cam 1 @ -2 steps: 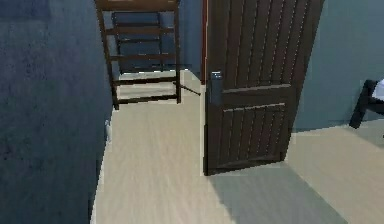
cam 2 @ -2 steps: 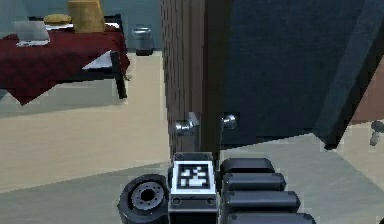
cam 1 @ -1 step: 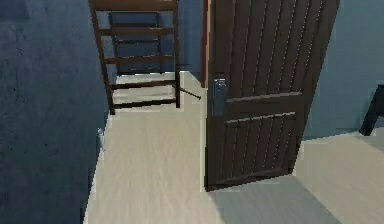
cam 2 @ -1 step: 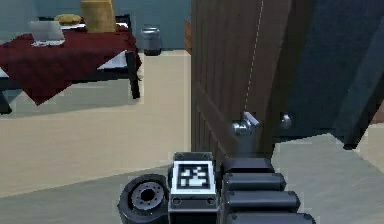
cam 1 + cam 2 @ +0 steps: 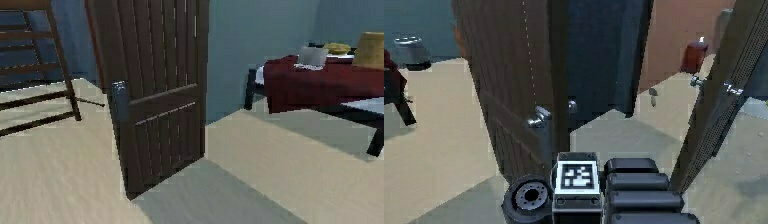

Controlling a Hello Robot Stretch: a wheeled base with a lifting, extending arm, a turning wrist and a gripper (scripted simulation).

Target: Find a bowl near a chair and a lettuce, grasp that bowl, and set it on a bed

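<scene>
As the dark door [image 5: 160, 90] crowds the centre, my gripper [image 5: 530, 197] sits tucked lower-centre; whether it holds anything, I cannot tell.

Readable text: none. I can make out no word, number or sign.
Marker square [image 5: 580, 178]: six o'clock in the arm side view, black marks on white — a pattern, not letters.
White box [image 5: 312, 55]: two o'clock in the forward view, on the red-draped bed [image 5: 300, 92] — any print too small to tell.
</scene>
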